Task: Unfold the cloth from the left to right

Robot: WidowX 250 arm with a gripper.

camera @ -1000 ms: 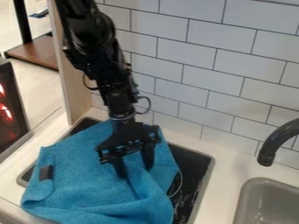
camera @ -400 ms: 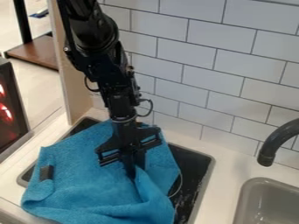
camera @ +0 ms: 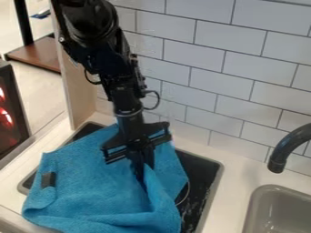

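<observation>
Claw (camera: 141,177) pinches a raised fold of blue cloth (camera: 91,189) draped over a dark panel (camera: 200,172) in a white table (camera: 236,182), near a grey sink (camera: 258,193) and black faucet (camera: 290,143).

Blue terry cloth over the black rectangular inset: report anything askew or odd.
The cloth lies askew, bunched at the lower right and overhanging the inset onto the white counter; a thin pale curved wire pokes out oddly beside it.
</observation>
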